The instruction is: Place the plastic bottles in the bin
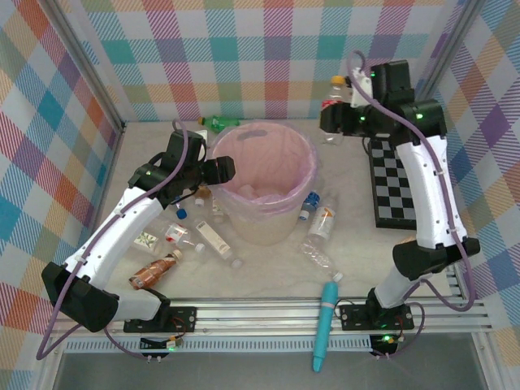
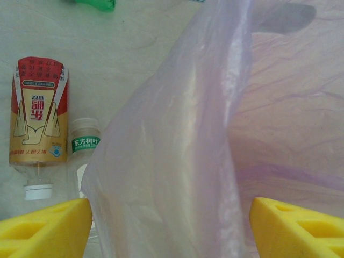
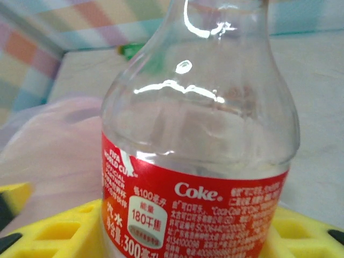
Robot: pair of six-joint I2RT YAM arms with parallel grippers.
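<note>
- Bin (image 1: 264, 227), pink-lined, holds pale clear items (image 1: 248, 192) at its bottom; type unclear.
- Left gripper (image 2: 171, 228) stands open astride the liner film (image 2: 177, 156).
- Right gripper (image 3: 188, 234) clamps an empty Coke bottle (image 3: 199, 123).

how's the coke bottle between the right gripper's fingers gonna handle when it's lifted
The Coke bottle looks clear and empty, so probably light for its size. Its glossy wall shows glare, so it may slip in the right gripper unless squeezed firmly. It is round, so it would likely roll if laid down.
</note>
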